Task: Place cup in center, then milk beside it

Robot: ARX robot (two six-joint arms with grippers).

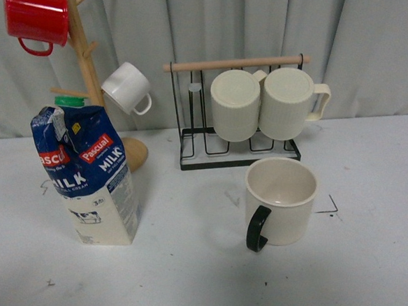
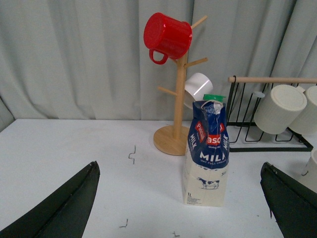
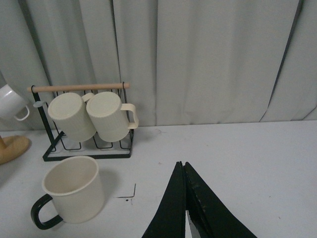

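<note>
Neither pincer holds anything: the right pincer [image 3: 182, 166] has its fingers pressed together, and the left pincer [image 2: 179, 164] is spread wide with only open tabletop [image 1: 199, 279] and the carton beyond between its fingers. The step in hand is judged to be the first one, moving the cup [image 1: 281, 200] to the center. The cup stands upright on the tabletop, right of the middle, with its black handle [image 1: 258, 228] turned toward the robot and a small corner mark [image 1: 330, 207] just beside it. Use the right arm, which is on the cup's side. Spread the pincer before approaching, then come down over the rim on the wall away from the handle, one finger inside and one outside, so the grip does not twist on the loop. Lift only enough to clear the tabletop, keep the cup level, carry it leftward, and set the base flat before releasing. The milk [image 1: 94, 182] stands upright well apart on the left; stop short of it so that space is left beside the cup. Further back, the wire rack [image 1: 239, 157] with two ribbed mugs [image 1: 236, 105] stands close behind the cup, so do not drift rearward. The wooden mug tree [image 1: 86, 63] behind the milk is clear of this path.
</note>
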